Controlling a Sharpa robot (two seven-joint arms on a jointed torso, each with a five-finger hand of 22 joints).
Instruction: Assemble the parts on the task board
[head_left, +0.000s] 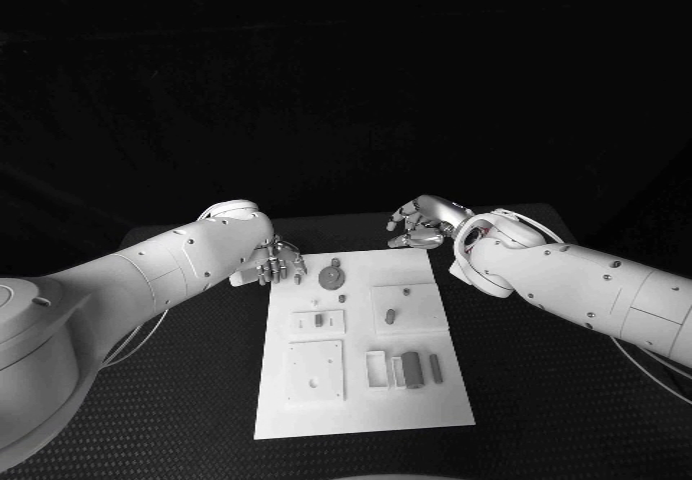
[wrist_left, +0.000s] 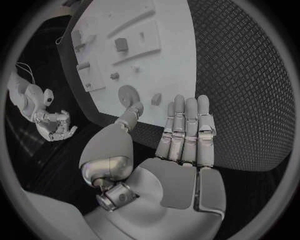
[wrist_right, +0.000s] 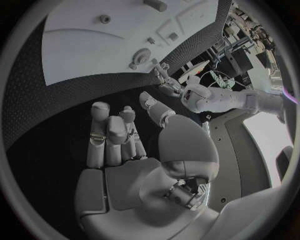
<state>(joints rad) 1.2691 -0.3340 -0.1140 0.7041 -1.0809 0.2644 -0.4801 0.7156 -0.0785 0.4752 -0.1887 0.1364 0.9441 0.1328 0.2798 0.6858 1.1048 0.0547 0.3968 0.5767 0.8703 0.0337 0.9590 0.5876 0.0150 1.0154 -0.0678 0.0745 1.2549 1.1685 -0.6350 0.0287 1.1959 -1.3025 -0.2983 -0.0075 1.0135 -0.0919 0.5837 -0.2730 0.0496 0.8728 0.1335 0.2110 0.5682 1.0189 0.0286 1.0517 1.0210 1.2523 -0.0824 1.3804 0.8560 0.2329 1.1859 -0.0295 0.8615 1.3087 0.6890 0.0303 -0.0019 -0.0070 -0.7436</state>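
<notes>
The black table (head_left: 173, 400) carries the white task board (head_left: 361, 400) at its middle, with the small parts (head_left: 411, 368) lying on and set into the board's face. The left hand (head_left: 277, 262) is down at the board's far left corner, fingers straight, pressed together and holding nothing. The right hand (head_left: 421, 224) hangs just beyond the far right corner, fingers loosely curled and empty.

Two white arms reaching in from either side, left hand (head_left: 278, 262) flat with fingers straight and together, holding nothing, right hand (head_left: 421, 226) raised, fingers loosely curled, empty
</notes>
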